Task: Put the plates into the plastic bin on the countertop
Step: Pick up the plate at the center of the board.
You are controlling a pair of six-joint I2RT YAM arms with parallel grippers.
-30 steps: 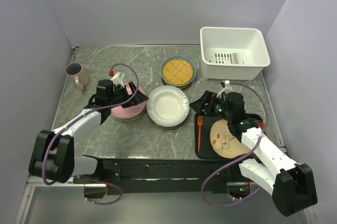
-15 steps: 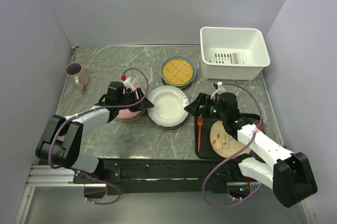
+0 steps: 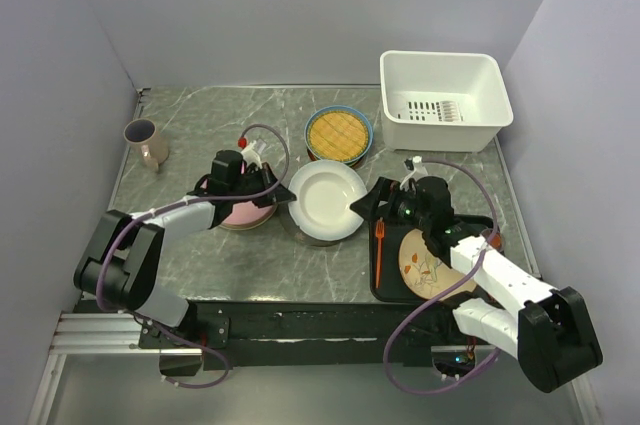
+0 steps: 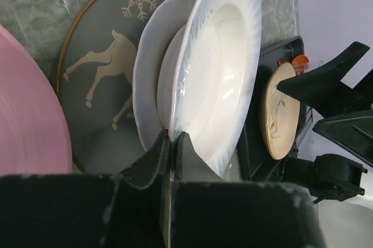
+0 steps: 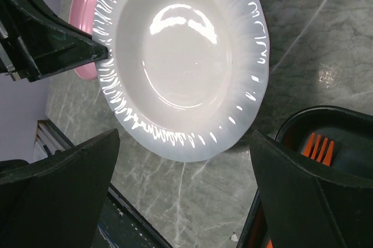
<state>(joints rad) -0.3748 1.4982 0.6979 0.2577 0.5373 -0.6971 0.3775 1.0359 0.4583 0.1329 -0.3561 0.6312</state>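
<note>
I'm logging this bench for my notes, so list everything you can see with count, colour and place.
plastic bin: one, white, far right of the countertop.
lattice plate: one, yellow with blue rim, left of the bin.
fluted plate: one, white, centre, top of a stack.
plain plate: one, white, under the fluted plate.
deer plate: one, dark grey, under both.
pink plate: one, pink, left of that stack.
mug: one, beige, far left.
tray: one, black, near right.
fork: one, orange, on the tray.
flowered plate: one, cream, on the tray.
left fingers: two, black, shut on the fluted plate's rim.
right fingers: two, black, open beside the fluted plate.
</note>
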